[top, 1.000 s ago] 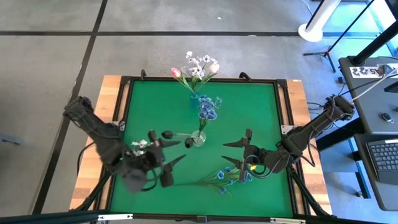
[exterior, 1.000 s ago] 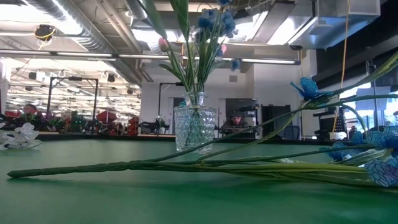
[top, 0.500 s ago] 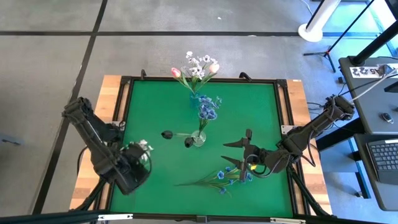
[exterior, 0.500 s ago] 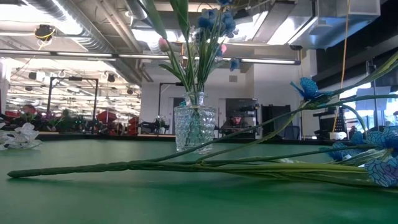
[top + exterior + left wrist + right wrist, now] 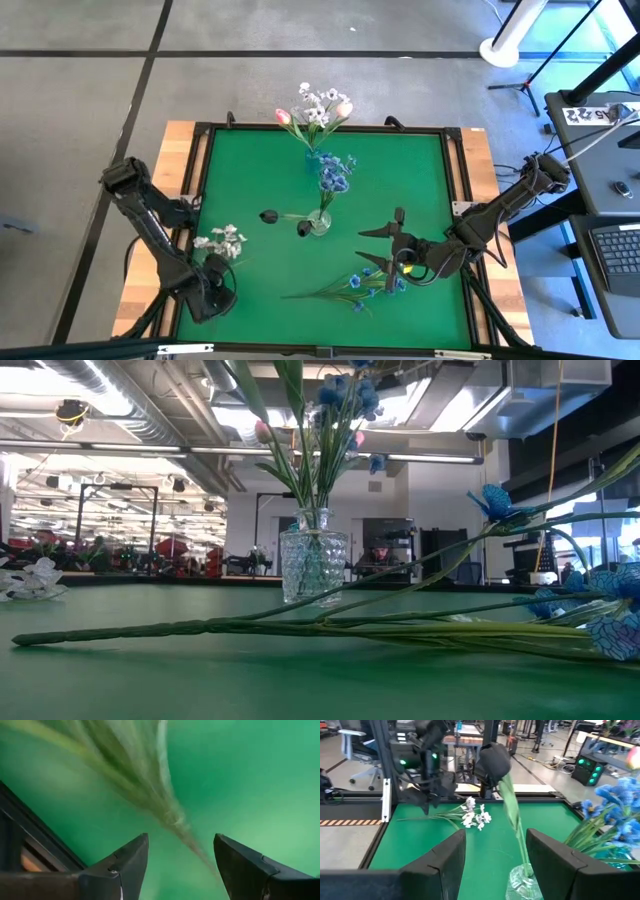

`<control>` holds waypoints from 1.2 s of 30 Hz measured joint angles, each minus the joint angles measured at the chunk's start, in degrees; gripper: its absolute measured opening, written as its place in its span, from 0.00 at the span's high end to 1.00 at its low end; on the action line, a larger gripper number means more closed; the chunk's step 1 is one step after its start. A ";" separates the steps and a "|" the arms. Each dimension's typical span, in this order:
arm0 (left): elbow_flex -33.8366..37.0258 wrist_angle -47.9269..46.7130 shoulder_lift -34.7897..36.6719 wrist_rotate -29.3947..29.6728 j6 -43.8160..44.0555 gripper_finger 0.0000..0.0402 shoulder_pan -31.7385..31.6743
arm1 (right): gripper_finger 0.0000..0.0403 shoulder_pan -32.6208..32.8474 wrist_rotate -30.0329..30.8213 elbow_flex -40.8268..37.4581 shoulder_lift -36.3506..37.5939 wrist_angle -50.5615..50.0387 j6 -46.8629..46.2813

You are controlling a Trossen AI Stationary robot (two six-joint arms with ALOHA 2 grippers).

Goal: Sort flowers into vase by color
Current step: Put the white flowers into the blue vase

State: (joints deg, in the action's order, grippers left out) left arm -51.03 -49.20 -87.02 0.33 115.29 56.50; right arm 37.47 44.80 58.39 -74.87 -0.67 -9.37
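A white blossom spray lies on the green mat near the table's left edge; it also shows in the right wrist view. My left gripper hangs open over the spray's thin stem, one finger on either side of it. A blue spray lies flat near the near edge, its stem along the mat. My right gripper is open high above its blossoms. The glass vase at mid-table holds blue blossoms.
Pink tulips and white blossoms stand at the table's far edge. Two small dark lumps sit on stalks left of the vase; one rises before my right gripper. A raised black frame rims the mat.
My left arm has drawn back from beside the vase toward the table's near left corner, and its gripper has tipped down over the stem. The white spray has stayed on the mat by the left edge.
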 joint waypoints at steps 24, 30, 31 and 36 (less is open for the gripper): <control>10.45 7.72 -0.04 -4.79 -11.49 0.80 -9.40 | 0.49 0.00 -0.88 0.00 0.00 -0.50 -0.63; 1.42 -9.60 0.34 5.96 -18.32 0.97 -12.02 | 0.49 0.00 -0.88 0.00 0.00 -0.79 -0.66; -0.95 -12.95 0.85 6.36 -18.61 0.97 -12.17 | 0.49 0.00 -0.88 0.00 0.00 -0.79 -0.66; -13.53 -32.28 3.92 13.22 -14.87 0.99 -10.41 | 0.49 0.00 -0.89 0.00 0.00 -0.81 -0.74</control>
State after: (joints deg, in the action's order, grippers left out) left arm -64.56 -81.49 -83.10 13.55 100.41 46.09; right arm 37.47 43.90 58.39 -74.87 -1.48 -10.11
